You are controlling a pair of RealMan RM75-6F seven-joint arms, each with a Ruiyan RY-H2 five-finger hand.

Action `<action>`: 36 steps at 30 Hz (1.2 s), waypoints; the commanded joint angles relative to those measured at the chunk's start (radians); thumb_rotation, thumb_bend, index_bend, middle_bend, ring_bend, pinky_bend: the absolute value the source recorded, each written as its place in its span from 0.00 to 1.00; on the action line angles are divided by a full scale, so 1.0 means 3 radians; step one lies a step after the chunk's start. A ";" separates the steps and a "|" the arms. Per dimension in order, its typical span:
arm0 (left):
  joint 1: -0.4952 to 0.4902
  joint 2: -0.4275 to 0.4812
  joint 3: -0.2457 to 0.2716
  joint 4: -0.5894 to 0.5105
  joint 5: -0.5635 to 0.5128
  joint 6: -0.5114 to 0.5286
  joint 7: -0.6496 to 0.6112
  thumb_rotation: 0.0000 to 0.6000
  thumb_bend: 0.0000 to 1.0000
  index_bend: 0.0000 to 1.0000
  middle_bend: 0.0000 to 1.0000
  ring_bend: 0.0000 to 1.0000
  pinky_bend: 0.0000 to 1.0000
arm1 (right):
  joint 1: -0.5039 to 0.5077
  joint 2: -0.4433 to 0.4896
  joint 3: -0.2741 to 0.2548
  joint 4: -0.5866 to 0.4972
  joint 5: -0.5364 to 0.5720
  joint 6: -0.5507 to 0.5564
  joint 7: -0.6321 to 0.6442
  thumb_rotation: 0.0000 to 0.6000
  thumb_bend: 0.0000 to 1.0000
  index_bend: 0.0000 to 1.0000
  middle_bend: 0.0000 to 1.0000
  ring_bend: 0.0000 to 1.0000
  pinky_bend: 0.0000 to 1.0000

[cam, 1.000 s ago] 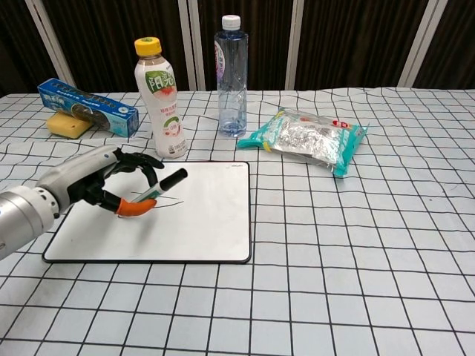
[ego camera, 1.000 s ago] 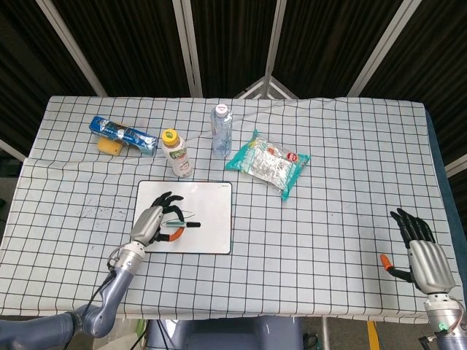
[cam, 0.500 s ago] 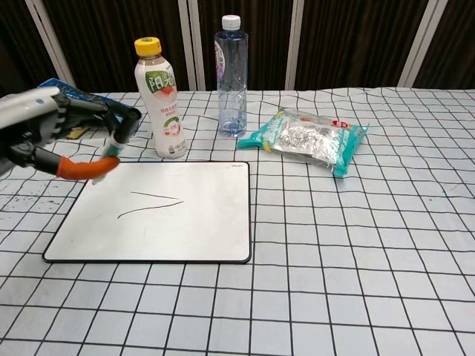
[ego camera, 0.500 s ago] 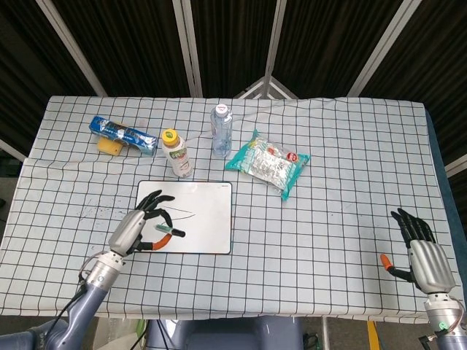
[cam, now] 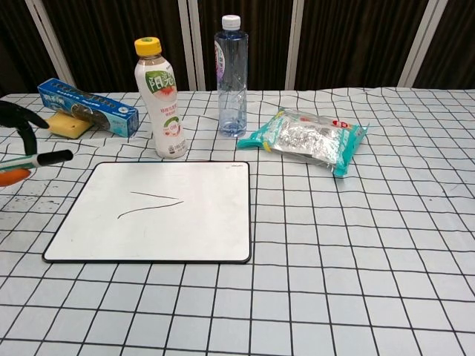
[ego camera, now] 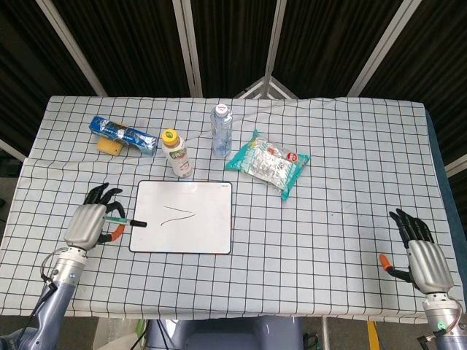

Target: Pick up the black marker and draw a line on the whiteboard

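The whiteboard point(ego camera: 208, 232) point(cam: 215, 222) lies flat at the table's front left, with a thin black angled line point(ego camera: 177, 214) point(cam: 151, 202) drawn on it. My left hand point(ego camera: 92, 222) point(cam: 13, 124) is left of the board, above the cloth, holding the black marker point(ego camera: 125, 220) point(cam: 41, 159). The marker's black rear end points right, towards the board's left edge, without touching it. Only the fingertips and an orange thumb tip of that hand show at the chest view's left edge. My right hand point(ego camera: 422, 255) hovers at the front right corner, fingers apart, holding nothing.
Behind the board stand a yellow-capped drink bottle point(ego camera: 176, 153) point(cam: 162, 98) and a clear water bottle point(ego camera: 221, 130) point(cam: 231, 75). A blue cookie pack point(ego camera: 122, 134) point(cam: 87, 106) on a yellow sponge point(ego camera: 111, 147) point(cam: 69, 124) lies back left. A teal snack bag point(ego camera: 268, 162) point(cam: 306, 138) lies right of the bottles.
My left hand has lifted the marker off the whiteboard and carried it left, off the board's edge, leaving the drawn line uncovered. The right hand has stayed put.
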 commanded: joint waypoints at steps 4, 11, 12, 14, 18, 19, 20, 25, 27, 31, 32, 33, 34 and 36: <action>-0.0243 -0.0396 -0.0097 0.0740 -0.0303 -0.0233 0.0485 1.00 0.47 0.65 0.15 0.01 0.06 | 0.0000 0.0008 0.0012 -0.0005 0.0031 -0.0008 0.0013 1.00 0.35 0.00 0.00 0.00 0.00; -0.0365 -0.0788 -0.0116 0.1204 -0.0376 -0.0347 0.0627 1.00 0.41 0.61 0.13 0.01 0.06 | -0.0004 0.0019 0.0010 -0.0005 0.0023 -0.0004 0.0034 1.00 0.35 0.00 0.00 0.00 0.00; -0.0372 -0.0819 -0.0121 0.1236 -0.0390 -0.0354 0.0640 1.00 0.41 0.60 0.12 0.01 0.06 | -0.0004 0.0020 0.0009 -0.0004 0.0023 -0.0006 0.0037 1.00 0.35 0.00 0.00 0.00 0.00; -0.0385 -0.0885 -0.0143 0.1293 -0.0427 -0.0364 0.0655 1.00 0.38 0.55 0.08 0.00 0.06 | -0.0002 0.0023 0.0009 -0.0002 0.0026 -0.0013 0.0043 1.00 0.35 0.00 0.00 0.00 0.00; -0.0388 -0.0928 -0.0179 0.1299 -0.0493 -0.0379 0.0659 1.00 0.32 0.40 0.00 0.00 0.01 | 0.0001 0.0035 0.0009 -0.0018 0.0046 -0.0038 0.0063 1.00 0.35 0.00 0.00 0.00 0.00; -0.0387 -0.0927 -0.0181 0.1293 -0.0499 -0.0379 0.0666 1.00 0.31 0.39 0.00 0.00 0.01 | 0.0001 0.0036 0.0009 -0.0020 0.0049 -0.0040 0.0066 1.00 0.35 0.00 0.00 0.00 0.00; -0.0381 -0.0916 -0.0184 0.1265 -0.0513 -0.0379 0.0668 1.00 0.29 0.35 0.00 0.00 0.00 | 0.0001 0.0039 0.0010 -0.0021 0.0053 -0.0040 0.0066 1.00 0.35 0.00 0.00 0.00 0.00; -0.0308 -0.0801 -0.0199 0.1050 -0.0552 -0.0317 0.0623 1.00 0.26 0.22 0.00 0.00 0.00 | -0.0001 0.0040 0.0013 -0.0021 0.0051 -0.0034 0.0063 1.00 0.35 0.00 0.00 0.00 0.00; -0.0249 -0.0715 -0.0199 0.0899 -0.0545 -0.0244 0.0584 1.00 0.25 0.18 0.00 0.00 0.00 | -0.0002 0.0040 0.0011 -0.0021 0.0047 -0.0030 0.0061 1.00 0.35 0.00 0.00 0.00 0.00; -0.0079 -0.0440 -0.0131 0.0544 -0.0371 -0.0007 0.0468 1.00 0.25 0.16 0.00 0.00 0.00 | -0.0004 0.0040 0.0012 -0.0014 0.0045 -0.0025 0.0060 1.00 0.35 0.00 0.00 0.00 0.00; -0.0012 -0.0333 -0.0101 0.0421 -0.0291 0.0077 0.0391 1.00 0.24 0.15 0.00 0.00 0.00 | -0.0003 0.0039 0.0013 -0.0012 0.0046 -0.0026 0.0060 1.00 0.35 0.00 0.00 0.00 0.00; 0.0031 -0.0272 -0.0087 0.0352 -0.0246 0.0132 0.0339 1.00 0.23 0.15 0.00 0.00 0.00 | -0.0003 0.0039 0.0014 -0.0011 0.0046 -0.0025 0.0059 1.00 0.35 0.00 0.00 0.00 0.00; 0.0114 -0.0151 -0.0050 0.0219 -0.0154 0.0230 0.0237 1.00 0.23 0.14 0.00 0.00 0.00 | -0.0003 0.0038 0.0014 -0.0010 0.0044 -0.0023 0.0056 1.00 0.35 0.00 0.00 0.00 0.00; 0.0233 0.0029 0.0015 0.0034 -0.0005 0.0367 0.0092 1.00 0.21 0.14 0.00 0.00 0.00 | -0.0003 0.0036 0.0012 -0.0006 0.0037 -0.0021 0.0045 1.00 0.35 0.00 0.00 0.00 0.00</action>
